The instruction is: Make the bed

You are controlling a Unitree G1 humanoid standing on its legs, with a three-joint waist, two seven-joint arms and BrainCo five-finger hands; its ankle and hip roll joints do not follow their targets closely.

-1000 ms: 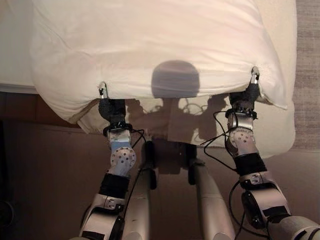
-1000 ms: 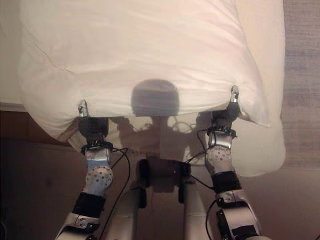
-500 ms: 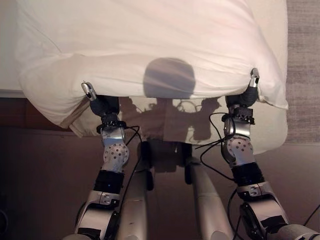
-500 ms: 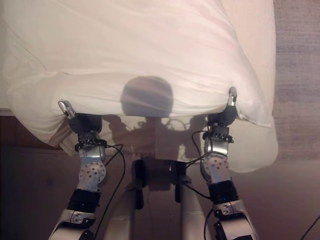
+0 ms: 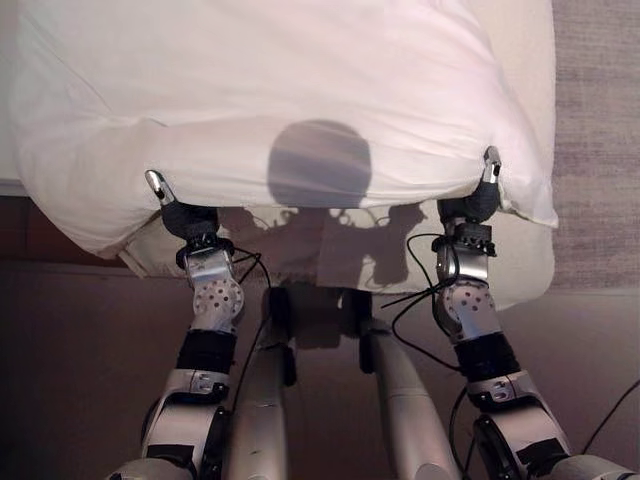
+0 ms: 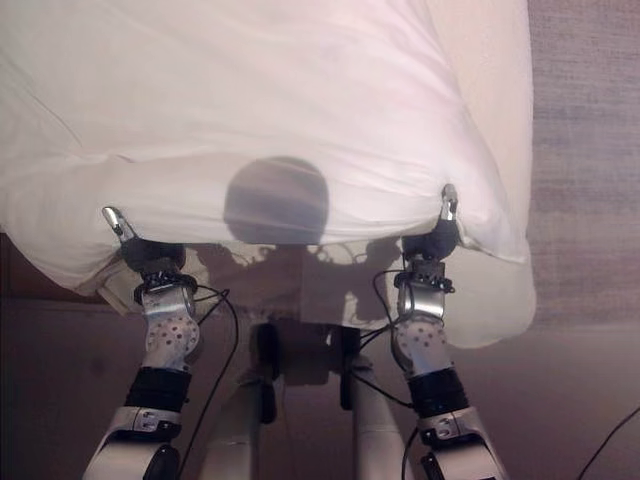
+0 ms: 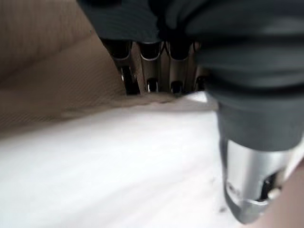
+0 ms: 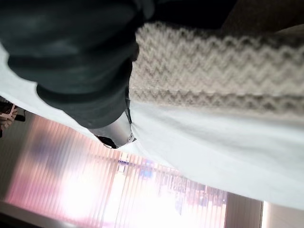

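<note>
Duvet (image 5: pixel 300 90): white, puffy and softly creased, lifted by its near edge above the bed (image 5: pixel 530 240) and hanging between both arms.
Left robot hand (image 5: pixel 172 205): fingers open under the near left part of the edge, thumb on top, not pinching the cloth.
Right robot hand (image 5: pixel 482 195): thumb over the near right part of the edge; its fingers are closed, pinching the cloth.
Progress: looks early to midway; the cover is raised but not yet spread flat or smoothed.
Floor (image 5: pixel 600 120): woven grey carpet beside the bed.
</note>
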